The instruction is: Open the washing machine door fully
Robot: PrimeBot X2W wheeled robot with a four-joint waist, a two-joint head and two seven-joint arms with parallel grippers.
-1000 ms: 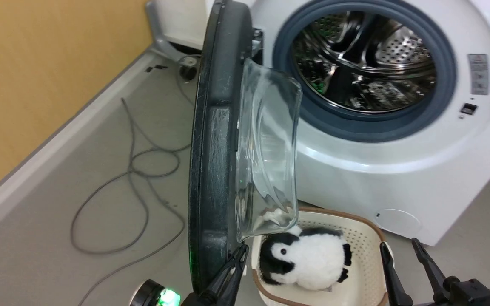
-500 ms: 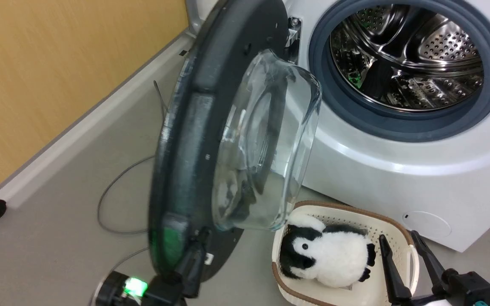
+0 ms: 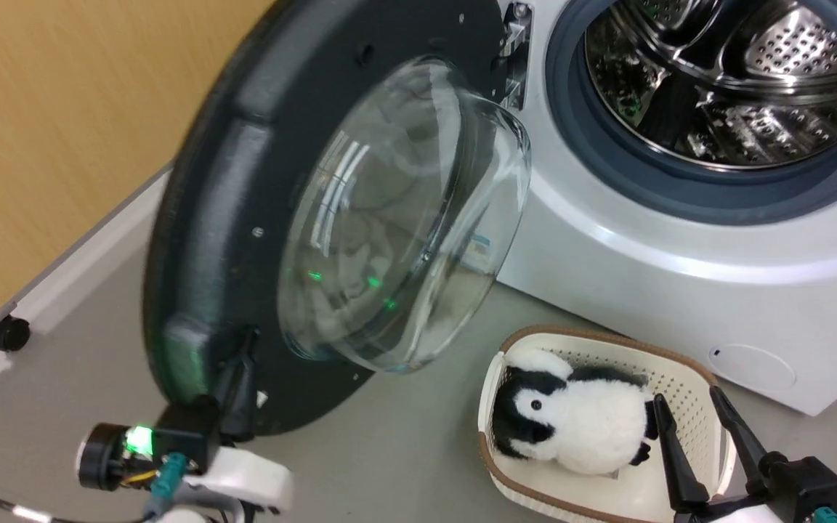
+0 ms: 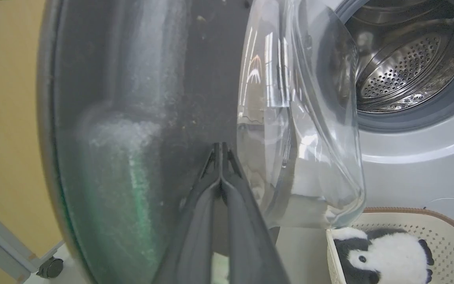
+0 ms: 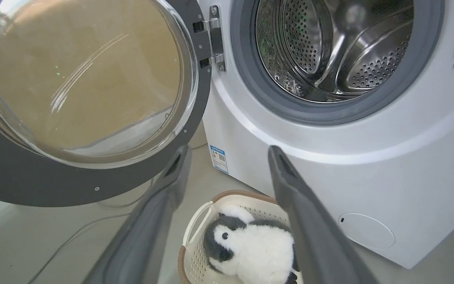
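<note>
Head view: one door (image 3: 222, 181) stands wide open at the left of one white washer (image 3: 644, 261), hinged beside the drum (image 3: 724, 73) mouth, its black inner face and glass bowl turned to the camera. Two grippers are counted. The left gripper (image 3: 246, 341) rests its tips against the door's inner face near the lower rim, just beside the glass. The right gripper (image 3: 687, 407) hangs over one basket (image 3: 571, 338) that holds one penguin (image 3: 578, 428); its fingers are spread apart and hold nothing. One round flap (image 3: 753, 367) sits low on the washer front. Two casters (image 3: 8, 334) stand by the wall at the left edge.

Left wrist view adds the jaw state: the left gripper (image 4: 220, 146) has its two fingers pressed together, nothing between them, tips on the door (image 4: 152, 79) left of the glass. One caster (image 4: 49, 268) shows here, and a corner of the basket (image 4: 408, 209) with the penguin (image 4: 384, 256).

Right wrist view looks between the released fingers of the right gripper (image 5: 229, 152). It shows the metal hinge (image 5: 215, 39) joining the door (image 5: 34, 185) to the washer (image 5: 369, 165), one sticker (image 5: 220, 157) low on the washer's side, and one cable (image 5: 93, 225) on the floor. The basket (image 5: 227, 194) and penguin (image 5: 254, 244) lie below, in front of the washer.
</note>
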